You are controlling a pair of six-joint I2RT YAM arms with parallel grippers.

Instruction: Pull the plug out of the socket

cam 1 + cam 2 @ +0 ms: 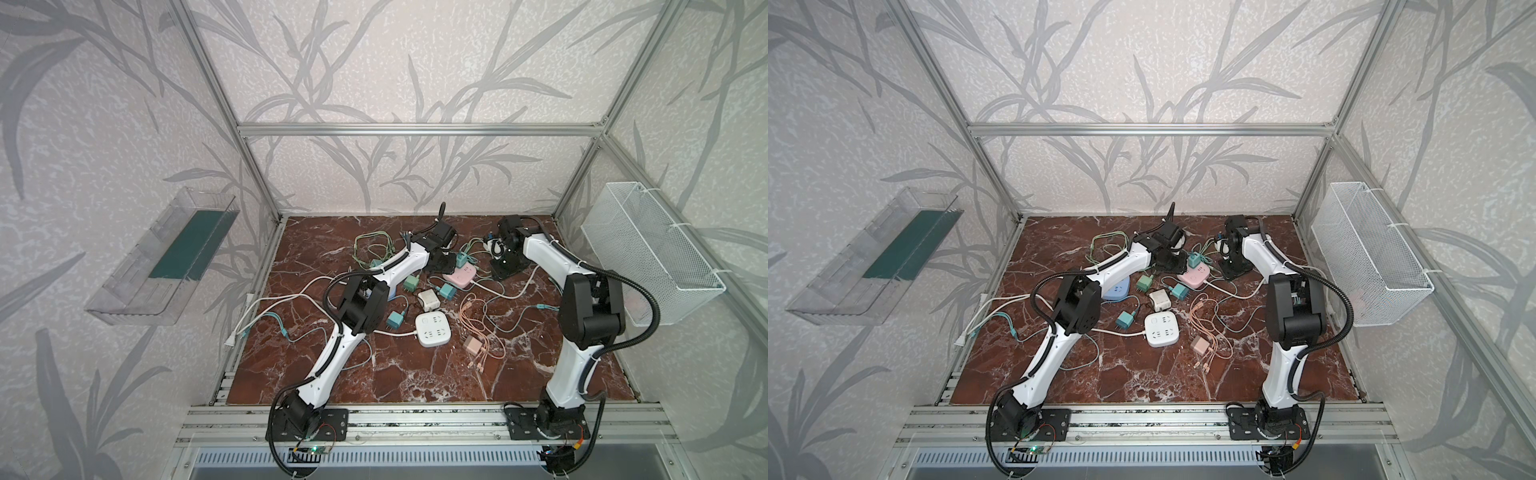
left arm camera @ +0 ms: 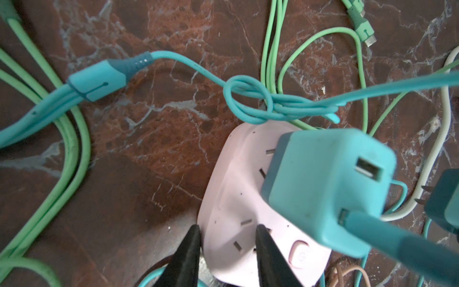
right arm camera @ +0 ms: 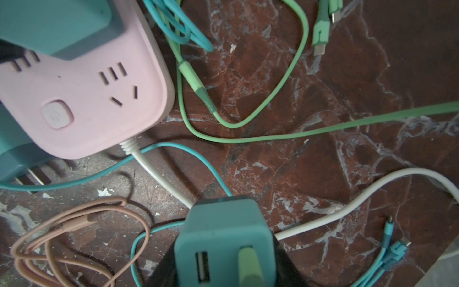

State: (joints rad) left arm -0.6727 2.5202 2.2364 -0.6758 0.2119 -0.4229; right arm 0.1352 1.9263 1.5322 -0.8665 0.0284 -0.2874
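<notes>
A pink socket (image 1: pixel 463 275) (image 2: pixel 231 198) lies at the back middle of the marble table. A teal plug (image 1: pixel 462 260) (image 2: pixel 327 188) (image 3: pixel 57 24) stands plugged into it, with a teal cable in its USB port. My left gripper (image 1: pixel 444 262) (image 2: pixel 228 227) is at the socket's corner, its jaws a little apart. One finger sits beside the socket's edge and the other over its top face. My right gripper (image 1: pixel 495 249) (image 3: pixel 224 248) hovers to the socket's right, shut on a second teal plug (image 3: pixel 223 236). That plug carries a green cable and is clear of the socket.
Tangled green, teal, white and tan cables surround the pink socket. Loose plugs (image 1: pixel 411 284) (image 1: pixel 448 291) (image 1: pixel 429 300), a white socket (image 1: pixel 433 329) and a pink charger (image 1: pixel 471 344) lie nearer the front. A wire basket (image 1: pixel 648 249) hangs right, a clear tray (image 1: pixel 166 257) left.
</notes>
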